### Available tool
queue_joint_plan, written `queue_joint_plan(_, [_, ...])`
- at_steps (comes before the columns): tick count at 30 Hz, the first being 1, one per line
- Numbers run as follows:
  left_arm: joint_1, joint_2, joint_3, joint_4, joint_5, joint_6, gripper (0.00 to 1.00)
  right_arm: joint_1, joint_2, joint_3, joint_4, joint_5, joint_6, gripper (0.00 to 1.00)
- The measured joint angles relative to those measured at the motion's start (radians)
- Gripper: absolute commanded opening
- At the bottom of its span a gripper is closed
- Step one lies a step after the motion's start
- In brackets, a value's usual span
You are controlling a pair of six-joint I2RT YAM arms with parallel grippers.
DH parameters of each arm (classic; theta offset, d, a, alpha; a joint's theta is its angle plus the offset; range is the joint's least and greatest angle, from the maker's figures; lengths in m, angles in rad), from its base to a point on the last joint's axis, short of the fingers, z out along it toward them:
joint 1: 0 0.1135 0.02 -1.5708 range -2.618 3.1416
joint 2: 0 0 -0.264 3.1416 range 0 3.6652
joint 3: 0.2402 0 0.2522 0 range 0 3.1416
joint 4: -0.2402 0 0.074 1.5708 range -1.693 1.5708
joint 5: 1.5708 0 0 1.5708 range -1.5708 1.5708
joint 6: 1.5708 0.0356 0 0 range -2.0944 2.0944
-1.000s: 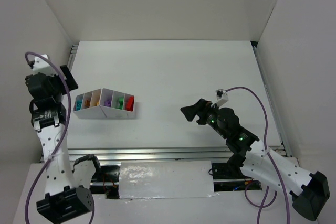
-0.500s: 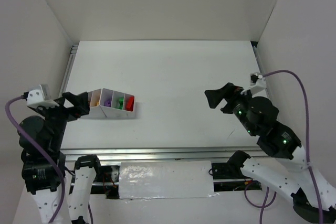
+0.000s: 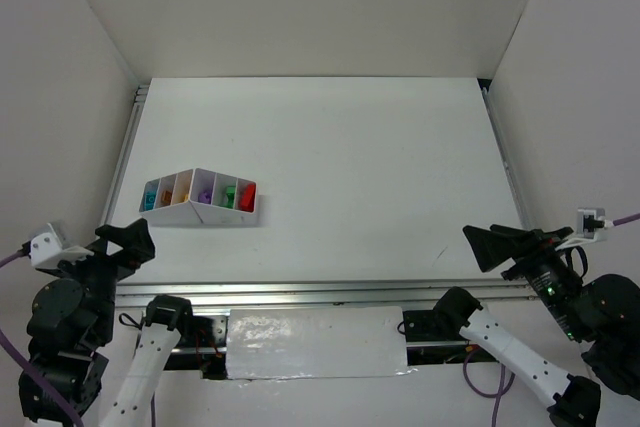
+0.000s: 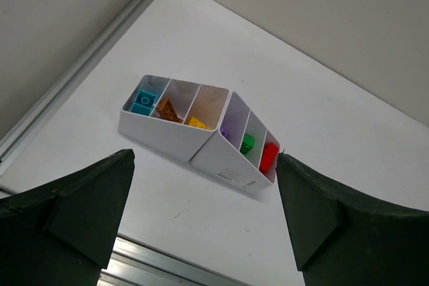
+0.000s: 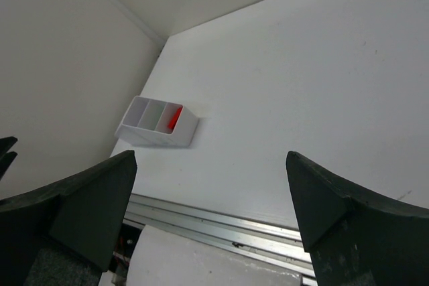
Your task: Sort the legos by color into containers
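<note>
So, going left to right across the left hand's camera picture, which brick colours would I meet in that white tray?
teal brick → orange brick → yellow brick → purple brick → green brick → red brick

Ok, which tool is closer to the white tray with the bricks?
Left. The left tool hangs just near-left of the white tray; the right tool is far off across the table, at its near right edge.
</note>
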Motion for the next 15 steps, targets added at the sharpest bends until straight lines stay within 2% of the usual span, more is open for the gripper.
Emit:
queue_joint_plan(5, [-0.002, -0.023, 0.0, -0.034, -0.058, -0.028, 1.0, 0.0, -0.071, -0.041, -0.039, -0.016, 0.024, 1.0])
queue_joint_plan(15, [-0.003, -0.035, 0.003, -0.069, -0.084, -0.039, 0.99, 0.0, -0.073, -0.033, -0.061, -0.015, 0.051, 1.0])
